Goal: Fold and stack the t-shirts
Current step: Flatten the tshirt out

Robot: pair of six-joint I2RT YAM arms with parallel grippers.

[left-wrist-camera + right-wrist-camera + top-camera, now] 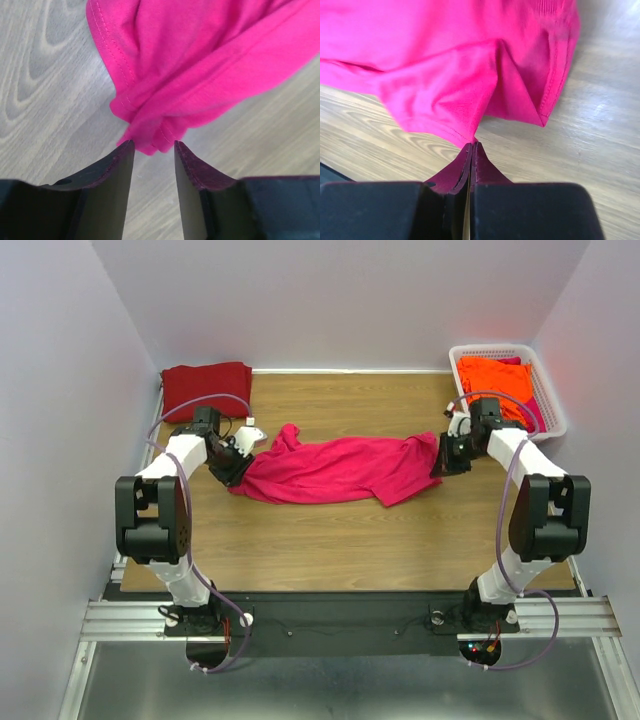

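Dark, matte jaws of the left gripper (pixel 152 146) filled the bottom of its wrist view. They stood apart, with a bunched, twisted end of the pink t-shirt (pixel 200 60) sitting right at their tips and not squeezed, as far as I could see. Over on the right gripper (pixel 471 146) the jaws were pressed flat together, and a little stitched point of hem looked pinched between them, though the contact spot was tiny and hard to read. The cloth was soft plain knit, bright pink-red with neat double stitching on the edges. From above it lay as a long rumpled band across the middle of the wood-grain table (pixel 330 540), stretched between both grippers, so you couldn't really pick out sleeves or neck. At the back left corner a maroon t-shirt (pixel 207 388) sat folded into a tidy rectangle. At the back right, orange t-shirts (pixel 492 375) were heaped in a white latticed plastic basket (pixel 553 410), partly blocked by the right arm.
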